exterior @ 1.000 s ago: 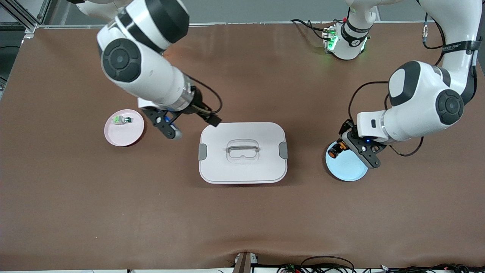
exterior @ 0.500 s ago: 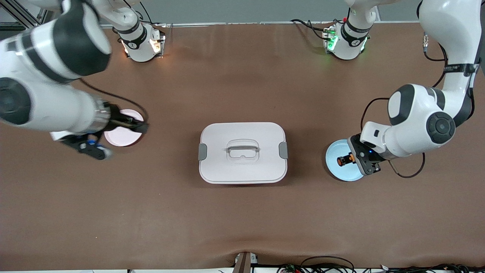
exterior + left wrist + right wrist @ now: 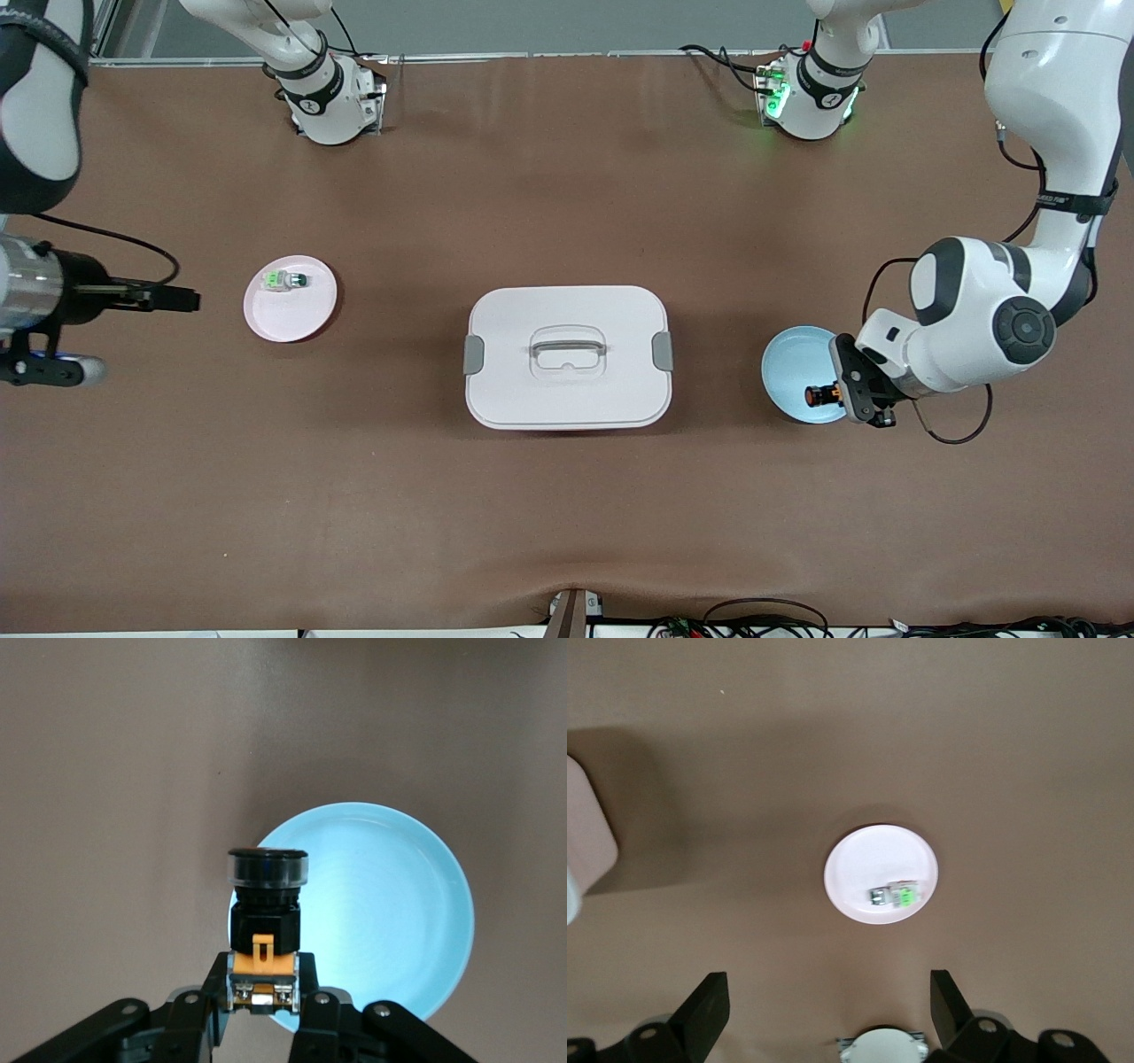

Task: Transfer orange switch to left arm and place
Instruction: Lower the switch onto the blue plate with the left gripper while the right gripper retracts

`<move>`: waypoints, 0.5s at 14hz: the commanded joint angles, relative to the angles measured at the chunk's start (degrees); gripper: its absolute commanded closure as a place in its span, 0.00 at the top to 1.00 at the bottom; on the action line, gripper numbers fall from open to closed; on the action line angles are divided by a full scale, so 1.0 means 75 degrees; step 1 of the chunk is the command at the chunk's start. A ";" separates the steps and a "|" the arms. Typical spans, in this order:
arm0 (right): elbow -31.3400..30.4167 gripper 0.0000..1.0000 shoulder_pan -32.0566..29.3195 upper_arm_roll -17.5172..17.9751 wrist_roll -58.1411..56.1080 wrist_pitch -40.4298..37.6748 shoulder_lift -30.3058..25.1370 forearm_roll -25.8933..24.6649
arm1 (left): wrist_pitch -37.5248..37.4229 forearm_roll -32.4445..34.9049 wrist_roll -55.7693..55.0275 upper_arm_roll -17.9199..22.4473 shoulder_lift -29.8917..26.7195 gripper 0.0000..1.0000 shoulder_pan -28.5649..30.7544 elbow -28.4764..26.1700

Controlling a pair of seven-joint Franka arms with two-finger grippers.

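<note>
The orange switch [image 3: 820, 395] [image 3: 266, 908], a small black cylinder with an orange part at its base, is clamped between the fingers of my left gripper [image 3: 837, 394] [image 3: 263, 985], which is shut on it. It hangs over the edge of the blue plate [image 3: 793, 368] [image 3: 390, 912]. The white box [image 3: 567, 356] with grey latches sits mid-table, between the two plates. My right gripper [image 3: 828, 1014] is open and empty, up over bare table at the right arm's end, past the pink plate [image 3: 291, 306] [image 3: 868, 859].
On the pink plate lies a white switch with a green cap [image 3: 285, 280] [image 3: 894, 896]. A corner of the box [image 3: 586, 837] shows in the right wrist view. Both arm bases stand along the table's edge farthest from the front camera.
My right arm has swung from beside the box, past the pink plate, out to the right arm's end of the table. My left gripper has carried the orange switch across the blue plate.
</note>
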 commanded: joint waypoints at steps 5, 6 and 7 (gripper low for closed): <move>-0.0473 1.00 -0.0839 0.0162 -0.0983 0.0073 -0.0123 -0.0156 | 0.1127 0.0244 0.0564 -0.0055 -0.0644 0.00 0.0317 -0.1719; -0.0509 1.00 -0.0897 0.0162 -0.0959 0.0085 -0.0123 -0.0109 | 0.1232 0.0291 0.0635 -0.0090 -0.0726 0.00 0.0446 -0.1942; -0.0509 1.00 -0.0886 0.0162 -0.0866 0.0050 -0.0157 -0.0132 | 0.1477 0.0326 0.0786 -0.0090 -0.0831 0.00 0.0471 -0.2222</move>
